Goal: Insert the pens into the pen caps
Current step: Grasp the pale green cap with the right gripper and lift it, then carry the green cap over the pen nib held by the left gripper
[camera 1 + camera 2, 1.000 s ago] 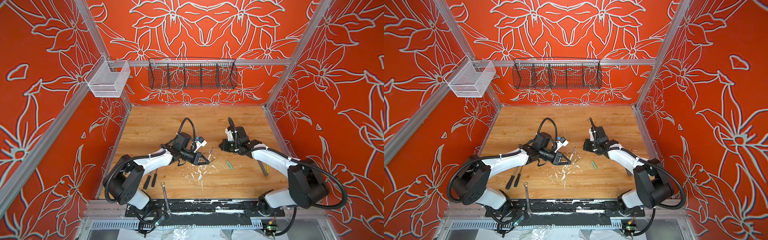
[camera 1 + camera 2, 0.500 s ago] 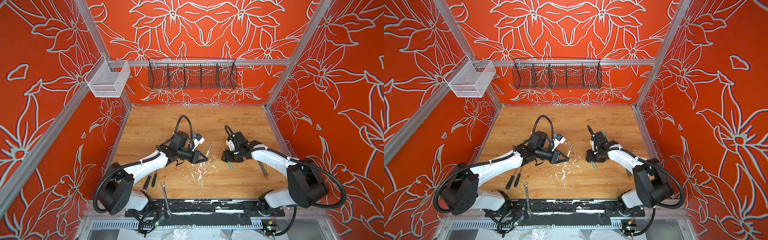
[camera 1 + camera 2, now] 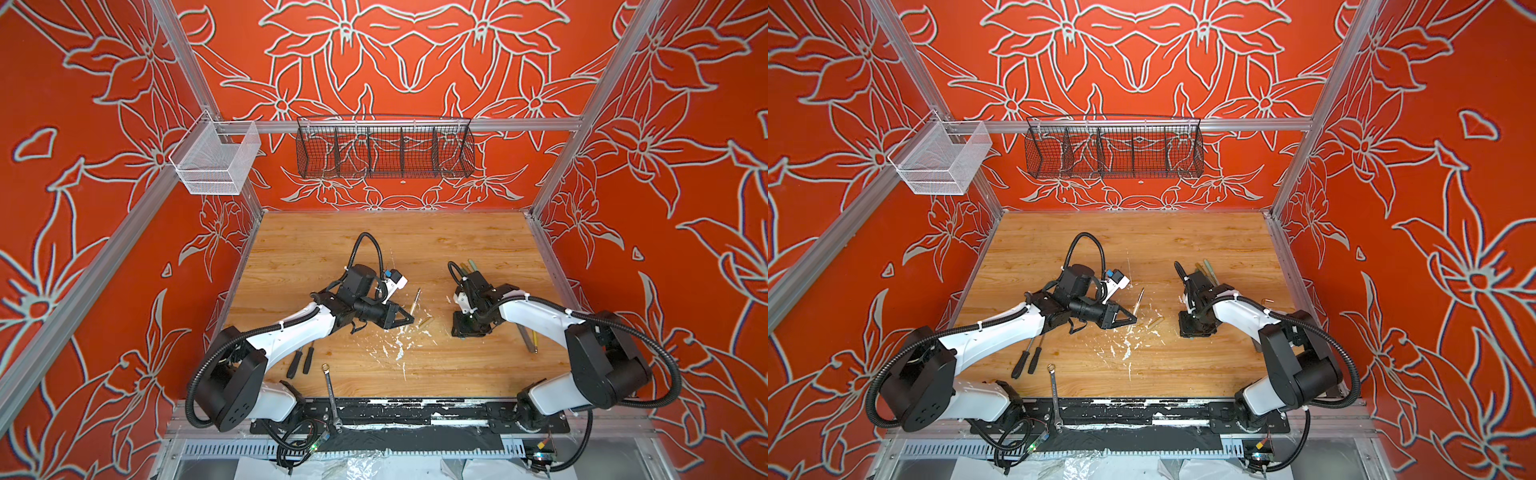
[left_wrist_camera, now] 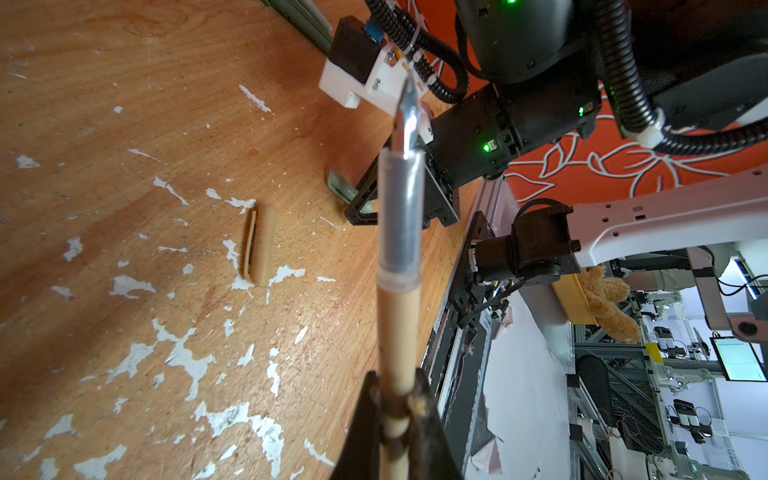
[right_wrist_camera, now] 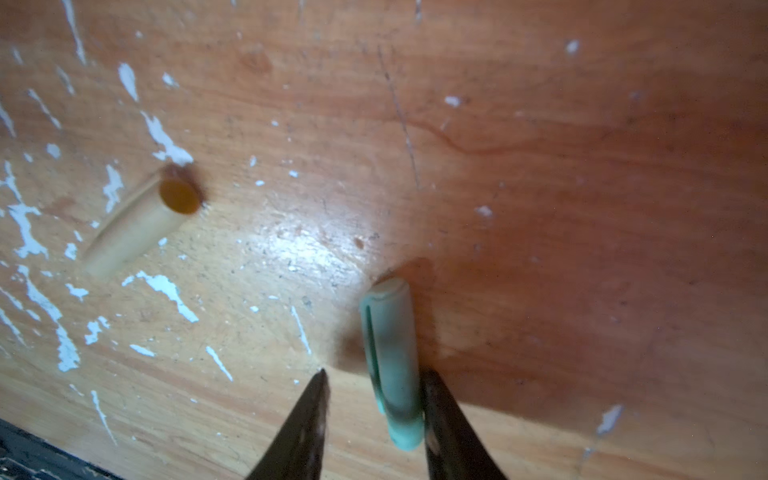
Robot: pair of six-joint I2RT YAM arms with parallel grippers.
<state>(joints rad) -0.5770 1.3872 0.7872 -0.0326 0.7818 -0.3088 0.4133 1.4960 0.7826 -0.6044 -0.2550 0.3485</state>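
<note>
While the left gripper (image 4: 395, 401) is pressed tight on the barrel of a beige pen (image 4: 397, 332), the pen's grey grip section and metal nib stick out straight ahead of its fingertips, above the wooden tabletop (image 4: 124, 124). A beige pen cap (image 4: 259, 245) lies flat on the wood off to one side of the held pen, short of the nib and apart from it. The right gripper (image 5: 374, 374) points down at the tabletop with its jaws spread. A sage green pen cap (image 5: 390, 357) lies between them, resting against one finger and clear of the other. The beige pen cap (image 5: 137, 228) sits well off beyond that far finger, its open end turned towards the wrist camera. In both top views, further pens (image 3: 472, 266) (image 3: 1208, 267) lie behind the right gripper's wrist.
</note>
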